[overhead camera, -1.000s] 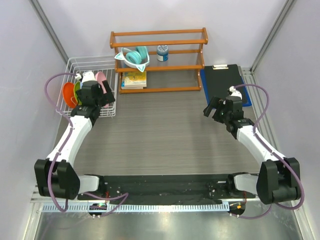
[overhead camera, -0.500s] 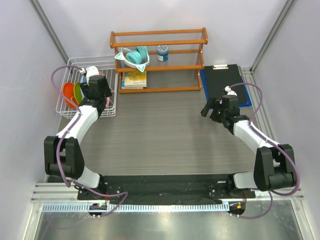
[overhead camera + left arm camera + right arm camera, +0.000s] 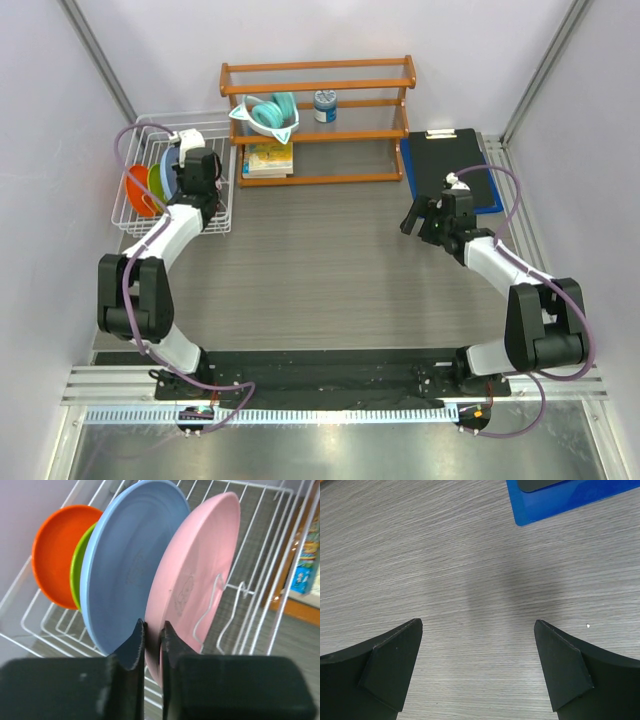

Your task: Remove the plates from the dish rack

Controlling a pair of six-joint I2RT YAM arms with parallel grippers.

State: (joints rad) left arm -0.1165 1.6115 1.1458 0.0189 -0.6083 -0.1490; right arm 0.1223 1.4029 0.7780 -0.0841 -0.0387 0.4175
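Observation:
The white wire dish rack [image 3: 185, 119] stands at the back left. In it stand the plates on edge: orange [image 3: 55, 550], lime green [image 3: 79, 565], light blue [image 3: 130, 555] and pink [image 3: 200, 570]. My left gripper [image 3: 152, 625] is shut on the near rim of the pink plate, one finger between the blue and pink plates, the other on the pink plate's right face. In the top view the left gripper [image 3: 193, 165] covers the pink plate. My right gripper [image 3: 479, 625] hangs open over bare table at the right [image 3: 418, 215].
An orange-brown wooden shelf [image 3: 320, 90] stands at the back, holding white-and-teal cat-ear headphones [image 3: 268, 112], a can [image 3: 325, 105] and a book [image 3: 268, 160]. A blue clipboard [image 3: 450, 165] lies at the back right, just beyond the right gripper.
My left arm has reached deeper into the rack and its gripper has closed on the pink plate's rim. The right gripper has moved down slightly and stays open.

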